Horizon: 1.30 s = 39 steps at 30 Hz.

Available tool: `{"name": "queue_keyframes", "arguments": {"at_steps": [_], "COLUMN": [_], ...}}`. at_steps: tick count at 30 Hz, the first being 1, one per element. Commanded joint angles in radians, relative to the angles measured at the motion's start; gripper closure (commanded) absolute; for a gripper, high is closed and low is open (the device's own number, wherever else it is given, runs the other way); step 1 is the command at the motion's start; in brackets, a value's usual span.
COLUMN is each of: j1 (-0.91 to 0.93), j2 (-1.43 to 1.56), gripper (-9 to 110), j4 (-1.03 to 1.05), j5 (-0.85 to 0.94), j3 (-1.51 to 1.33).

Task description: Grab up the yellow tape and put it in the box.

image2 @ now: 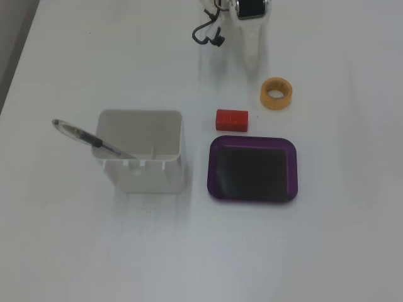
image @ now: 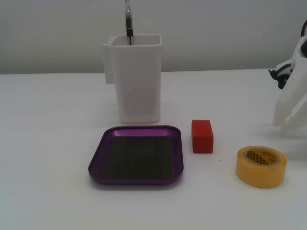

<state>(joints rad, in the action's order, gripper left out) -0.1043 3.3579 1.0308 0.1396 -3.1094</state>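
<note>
I see the tape (image: 261, 166) as yellow-orange, its inner core dark with a fine checked pattern. The tray (image: 136, 134) has a glossy purple rim and dark bottom. The block (image: 202, 136) is plain red. The container (image: 136, 81) is white, like my gripper (image2: 252, 47) and the table (image: 48, 120).

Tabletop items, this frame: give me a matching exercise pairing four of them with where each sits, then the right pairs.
Things:
1. yellow tape
2. red block
3. pen
4. purple tray

Places:
A. standing in the white container
B. empty, in front of the container
C. between tray and tape
D. flat on the table, nearest the arm

Pairs: 1-D, 2-C, 3-A, 4-B
</note>
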Motion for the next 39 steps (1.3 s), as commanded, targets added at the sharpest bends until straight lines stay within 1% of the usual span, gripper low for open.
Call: {"name": "queue_keyframes", "arguments": {"at_steps": [1,9,11,13,19,22,26,30,36,39], "j1": [-0.002,0.005,0.005,0.005,0.008,0.008,0.008,-0.005,-0.023,-0.072], "j2": [0.104,0.104,0.104,0.104,0.098,0.035,-0.167,-0.480,-0.989,-1.190], "gripper": [102,102,102,102,102,102,102,102,101,97], "j4": [-0.015,-0.014,-0.015,-0.015,-0.015,-0.018,-0.086,-0.117,-0.061,-0.035], "j5": [-0.005,-0.008,-0.041,-0.067,-0.064,-0.071,-0.074,-0.077,-0.132,-0.155], "j3": [-0.012,-0.011,-0.003,0.038,0.137,0.176,0.264,0.459,0.793,0.914]}}
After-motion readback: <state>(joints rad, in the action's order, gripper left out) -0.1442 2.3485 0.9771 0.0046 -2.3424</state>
